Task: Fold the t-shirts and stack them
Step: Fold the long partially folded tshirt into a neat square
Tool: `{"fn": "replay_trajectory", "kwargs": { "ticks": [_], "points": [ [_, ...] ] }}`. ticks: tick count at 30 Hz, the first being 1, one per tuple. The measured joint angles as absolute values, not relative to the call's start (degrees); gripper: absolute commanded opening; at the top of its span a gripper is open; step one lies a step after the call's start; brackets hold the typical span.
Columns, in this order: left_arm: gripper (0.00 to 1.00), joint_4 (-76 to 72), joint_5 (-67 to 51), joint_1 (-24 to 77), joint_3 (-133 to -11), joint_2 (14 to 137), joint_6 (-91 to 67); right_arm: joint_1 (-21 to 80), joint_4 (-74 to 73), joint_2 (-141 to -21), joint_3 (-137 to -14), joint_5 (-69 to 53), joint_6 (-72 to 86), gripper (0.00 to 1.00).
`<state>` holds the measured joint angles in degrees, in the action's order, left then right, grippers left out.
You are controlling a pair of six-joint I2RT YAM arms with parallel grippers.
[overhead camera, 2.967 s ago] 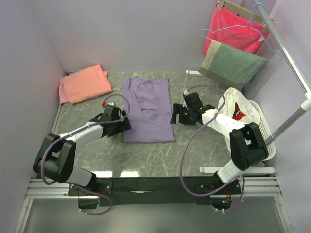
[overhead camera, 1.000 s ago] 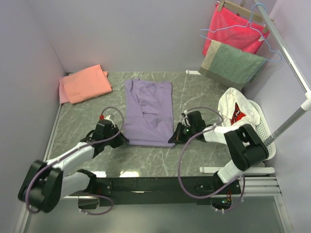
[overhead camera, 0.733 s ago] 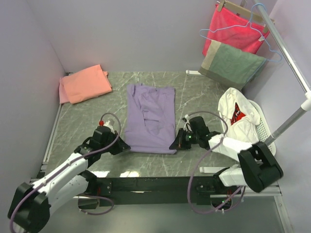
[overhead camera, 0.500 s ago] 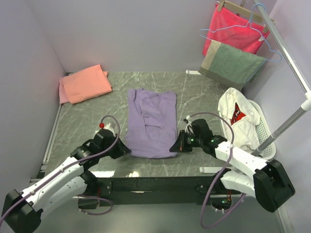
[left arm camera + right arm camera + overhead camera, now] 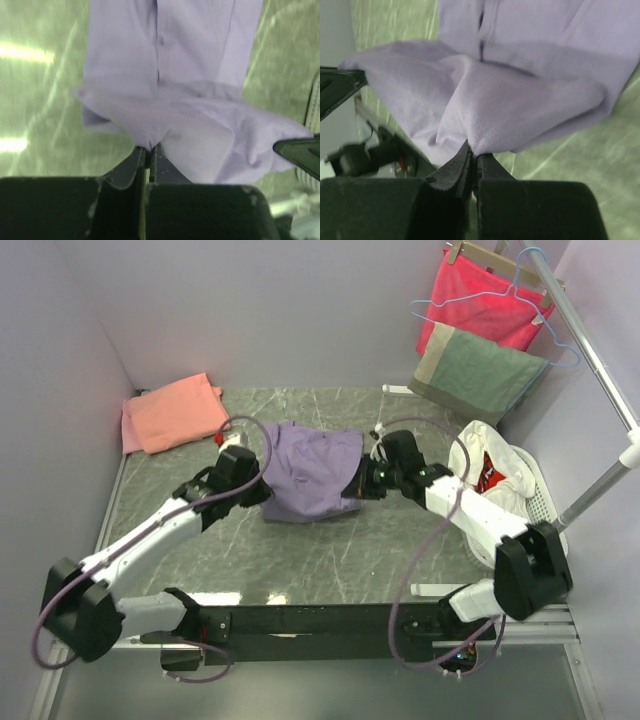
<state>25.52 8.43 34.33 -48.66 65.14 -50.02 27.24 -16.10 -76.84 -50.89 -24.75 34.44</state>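
The left gripper [image 5: 148, 150] and right gripper [image 5: 474, 150] are each clamped tight on a near corner of the purple tee [image 5: 310, 475], mid table [image 5: 330, 560], so a slipping pinch or uneven carry could skew the fold.

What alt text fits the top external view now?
The left fingers and right fingers pinch the near edge of the lavender t-shirt, lifted over its far half on the green marble table. A folded salmon t-shirt lies at the far left corner.
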Motion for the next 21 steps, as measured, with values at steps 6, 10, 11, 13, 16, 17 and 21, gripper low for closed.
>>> {"fn": "replay_trajectory", "kwargs": {
  "ticks": [6, 10, 11, 13, 16, 17, 21],
  "points": [
    [0.01, 20.08, 7.6, 26.39, -57.67, 78.85, -44.91, 22.87, -17.45, -91.81, -64.12, -25.23, 30.96, 0.0],
    [0.01, 16.95, 5.96, 23.57, -65.14, 88.77, -42.5, 20.05, -19.18, -101.23, -73.47, -26.44, 29.12, 0.01],
    [0.01, 16.19, 5.43, 23.03, -67.26, 91.46, -42.02, 19.22, -19.7, -103.68, -76.09, -27.0, 28.71, 0.01],
    [0.01, 14.81, 4.56, 22.0, -71.16, 96.73, -41.21, 17.78, -20.71, -108.44, -81.49, -28.01, 28.12, 0.02],
    [0.01, 13.3, 1.76, 19.97, -77.1, 104.36, -40.99, 15.94, -22.79, -115.98, -90.87, -29.61, 27.29, 0.02],
    [0.01, 12.78, 0.95, 19.29, -78.54, 106.28, -40.99, 15.7, -23.09, -117.56, -92.77, -29.91, 27.24, 0.08],
    [0.6, 11.4, -4.21, 15.62, -85.84, 115.52, -41.01, 14.2, -24.84, -127.42, -105.27, -31.0, 26.94, 0.66]
  ]
}}
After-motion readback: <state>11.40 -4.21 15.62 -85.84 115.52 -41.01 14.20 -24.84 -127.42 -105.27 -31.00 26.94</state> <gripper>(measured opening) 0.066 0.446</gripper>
